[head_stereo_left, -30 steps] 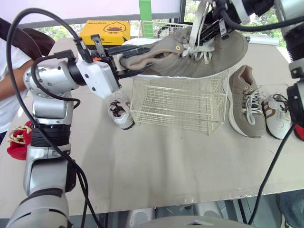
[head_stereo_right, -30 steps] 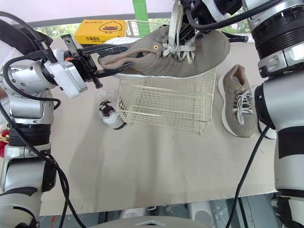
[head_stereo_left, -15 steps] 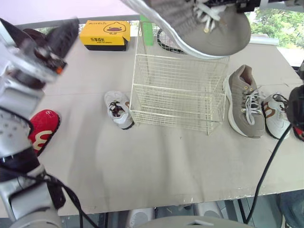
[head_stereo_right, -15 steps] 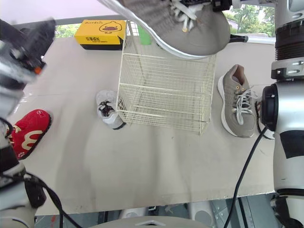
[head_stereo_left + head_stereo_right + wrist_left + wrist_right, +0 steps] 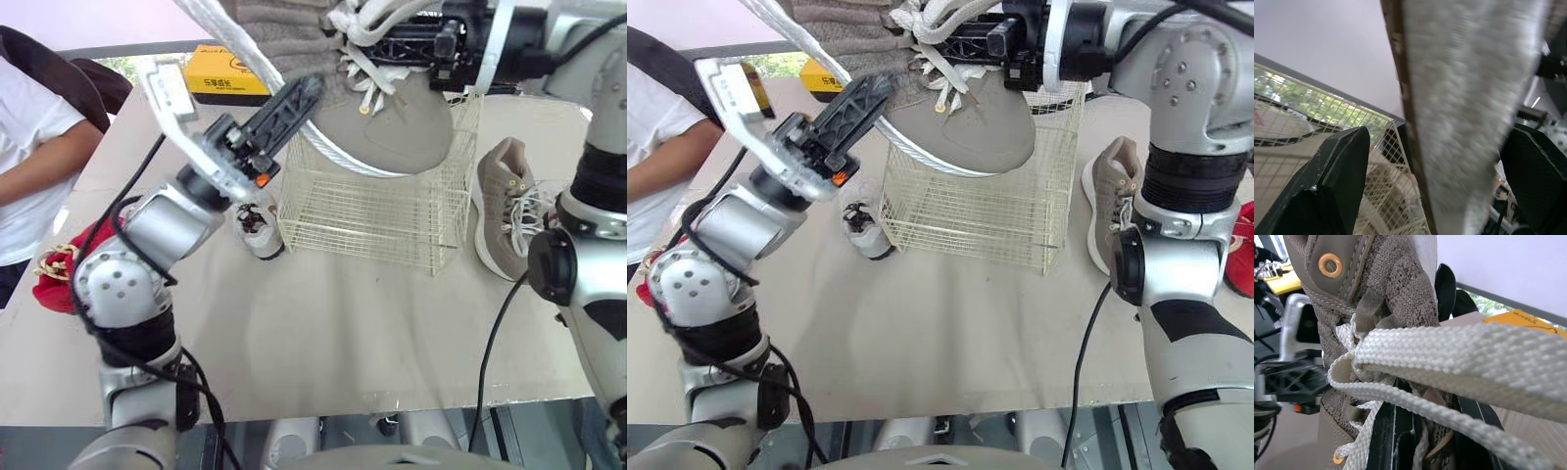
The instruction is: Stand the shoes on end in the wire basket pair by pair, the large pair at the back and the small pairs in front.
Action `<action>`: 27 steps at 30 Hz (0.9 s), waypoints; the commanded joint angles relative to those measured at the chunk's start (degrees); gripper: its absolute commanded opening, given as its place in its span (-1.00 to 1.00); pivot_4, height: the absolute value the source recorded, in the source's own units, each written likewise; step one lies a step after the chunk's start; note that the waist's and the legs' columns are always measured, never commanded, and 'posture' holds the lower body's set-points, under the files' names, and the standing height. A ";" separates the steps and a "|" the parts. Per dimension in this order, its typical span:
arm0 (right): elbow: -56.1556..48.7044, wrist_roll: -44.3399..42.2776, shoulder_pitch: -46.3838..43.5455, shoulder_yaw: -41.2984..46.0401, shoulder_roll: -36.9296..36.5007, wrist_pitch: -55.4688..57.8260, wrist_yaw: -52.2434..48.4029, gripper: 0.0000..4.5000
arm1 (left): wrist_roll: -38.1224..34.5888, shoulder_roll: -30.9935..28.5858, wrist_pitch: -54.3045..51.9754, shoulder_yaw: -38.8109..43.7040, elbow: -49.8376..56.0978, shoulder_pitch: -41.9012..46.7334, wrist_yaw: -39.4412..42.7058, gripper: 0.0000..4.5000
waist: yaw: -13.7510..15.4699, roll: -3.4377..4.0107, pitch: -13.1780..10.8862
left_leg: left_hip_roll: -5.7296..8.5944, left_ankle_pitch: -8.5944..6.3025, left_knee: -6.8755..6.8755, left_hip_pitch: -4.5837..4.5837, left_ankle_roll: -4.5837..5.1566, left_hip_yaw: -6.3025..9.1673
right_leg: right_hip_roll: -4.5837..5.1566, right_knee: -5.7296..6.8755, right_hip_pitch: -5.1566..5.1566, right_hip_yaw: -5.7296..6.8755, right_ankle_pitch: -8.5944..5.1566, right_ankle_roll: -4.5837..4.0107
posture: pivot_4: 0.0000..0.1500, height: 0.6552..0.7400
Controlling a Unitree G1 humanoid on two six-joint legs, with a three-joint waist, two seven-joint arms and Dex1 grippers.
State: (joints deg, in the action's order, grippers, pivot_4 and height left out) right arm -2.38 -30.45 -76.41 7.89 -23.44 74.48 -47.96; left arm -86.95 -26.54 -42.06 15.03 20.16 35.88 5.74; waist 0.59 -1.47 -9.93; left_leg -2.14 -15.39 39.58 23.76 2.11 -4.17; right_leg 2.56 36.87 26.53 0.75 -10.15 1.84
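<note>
Beige board forms the wide table top [image 5: 343, 333], and a person in a white shirt [image 5: 29, 147] leans an arm on its edge at 9 o'clock. At the table's middle stands the cream wire basket [image 5: 372, 220], upright and open at the top, with nothing standing inside that I can make out. Above it hangs the large grey-brown knit shoe [image 5: 392, 132], tilted steeply: its toe points down over the basket's opening, and its heel rises toward 11 o'clock. Whether the toe has passed the rim I cannot tell. Its mate, a second large grey-brown shoe [image 5: 505, 211], lies sole-down on the table at 3 o'clock of the basket, just beside the wire. A flat yellow cardboard box [image 5: 225, 83] sits at 11 o'clock near the far edge. A red slipper-like shoe [image 5: 64, 274] lies well off at 9 o'clock, and a small white shoe [image 5: 260, 223] lies just beside the basket's 9 o'clock wall. The right gripper [image 5: 1430, 431] is clamped in the laces and tongue of the raised shoe, carrying it. The left gripper [image 5: 1437, 137] is spread wide, one black finger on either side of that shoe's white sole, not squeezing it.
</note>
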 commanded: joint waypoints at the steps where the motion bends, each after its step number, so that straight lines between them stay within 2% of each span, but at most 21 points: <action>1: -5.63 -3.03 1.52 3.00 -0.41 0.92 3.40 -1.00 | -1.36 -0.40 1.11 1.88 -3.15 3.65 0.28 0.41 | -0.11 0.00 0.00 | 0.00 0.00 0.00 0.00 0.00 -0.01 | 0.00 0.00 0.01 -0.02 0.00 0.00 | 1.00 1.00; 3: -8.24 -4.07 4.22 3.53 -0.40 -0.50 4.52 -1.00 | -0.48 -1.60 0.15 1.86 -4.52 4.72 2.21 -0.07 | -0.32 0.00 0.00 | 0.00 0.04 -0.01 0.02 -0.06 -0.01 | 0.00 -0.01 0.02 -0.03 0.00 0.00 | 1.00 1.00; 4: -9.44 -4.59 5.22 4.12 0.03 -1.52 5.26 -1.00 | 0.12 -2.23 -0.20 1.81 -4.99 5.12 3.08 -0.24 | -0.40 0.00 0.00 | 0.00 0.10 -0.02 0.02 -0.18 0.00 | 0.00 -0.01 0.03 -0.02 0.00 0.01 | 1.00 1.00; 5: -10.23 -4.05 6.16 4.74 0.57 -2.92 7.10 -1.00 | 0.98 -2.89 -0.37 1.77 -5.81 5.85 4.35 -0.28 | -0.45 0.00 0.00 | -0.01 0.11 -0.02 0.04 -0.18 0.01 | -0.01 -0.02 0.03 -0.01 0.00 0.01 | 1.00 1.00; 9: -17.69 -5.24 12.87 7.64 1.12 -8.64 10.74 -0.27 | 8.59 -6.88 1.16 1.31 -12.66 11.75 12.66 -0.30 | -0.56 0.00 0.00 | -0.01 0.11 -0.09 0.07 -0.18 0.04 | -0.03 -0.07 0.04 0.04 -0.01 0.02 | 1.00 1.00; 10: -21.21 -4.99 15.93 7.88 1.11 -11.77 11.25 0.01 | 13.85 -8.59 3.58 -0.14 -16.75 15.04 17.16 -0.31 | -0.58 0.00 0.00 | -0.02 0.11 -0.09 0.09 -0.19 0.06 | -0.05 -0.09 0.05 0.07 -0.01 0.02 | 1.00 1.00; 12: -27.38 -4.98 21.00 9.02 1.94 -14.64 14.03 0.39 | 23.64 -10.86 9.57 -3.33 -25.76 21.91 25.22 -0.31 | -0.55 0.00 0.00 | -0.01 0.11 -0.10 0.08 -0.19 0.06 | -0.07 -0.09 0.04 0.08 -0.02 0.02 | 1.00 1.00; 13: -30.03 -5.03 23.61 9.57 2.32 -15.80 15.44 0.49 | 28.32 -11.30 12.84 -4.82 -31.05 25.55 28.66 -0.31 | -0.28 -0.05 0.02 | -0.01 0.11 -0.12 0.07 -0.19 0.02 | -0.08 -0.11 0.04 0.04 -0.02 0.03 | 1.00 1.00; 14: -32.01 -7.34 25.97 10.89 3.41 -16.61 15.76 0.71 | 33.43 -11.49 17.20 -6.54 -35.88 28.59 32.09 -0.31 | 0.01 -0.07 0.02 | -0.02 0.11 -0.13 0.09 -0.19 0.05 | -0.10 -0.12 0.03 0.09 -0.02 0.02 | 1.00 1.00; 18: -38.07 -14.13 33.45 15.43 4.16 -16.83 19.94 0.71 | 48.56 -9.41 33.81 -11.51 -56.55 40.44 47.96 -0.33 | 0.16 -0.05 0.02 | -0.02 0.11 -0.16 0.08 -0.19 -0.04 | -0.15 -0.23 0.03 0.03 -0.02 0.02 | 1.00 1.00; 21: -42.61 -18.26 38.40 17.49 1.10 -15.82 21.76 0.71 | 55.33 -6.46 42.85 -12.80 -70.11 47.99 55.49 -0.33 | 0.61 -0.09 0.02 | -0.03 0.10 -0.16 0.12 -0.17 -0.09 | -0.14 -0.34 0.01 -0.02 -0.02 0.02 | 1.00 1.00; 27: -49.15 -26.65 47.93 22.13 -4.93 -17.47 28.39 0.71 | 67.66 -2.33 57.01 -15.67 -86.59 53.50 66.32 -0.33 | -0.06 -0.09 0.01 | -0.03 -0.08 -0.17 0.30 0.14 -0.05 | -0.19 -0.62 0.04 -0.06 -0.03 0.04 | 1.00 1.00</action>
State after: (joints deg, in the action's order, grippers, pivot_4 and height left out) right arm -48.54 -54.15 -28.89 27.72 -27.25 58.51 -21.77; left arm -22.05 -28.92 10.91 -0.60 -64.30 86.95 70.21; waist 0.53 -1.57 -9.92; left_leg -2.18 -15.49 39.40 24.07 2.28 -4.22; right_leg 2.37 36.23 26.57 0.68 -10.18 1.89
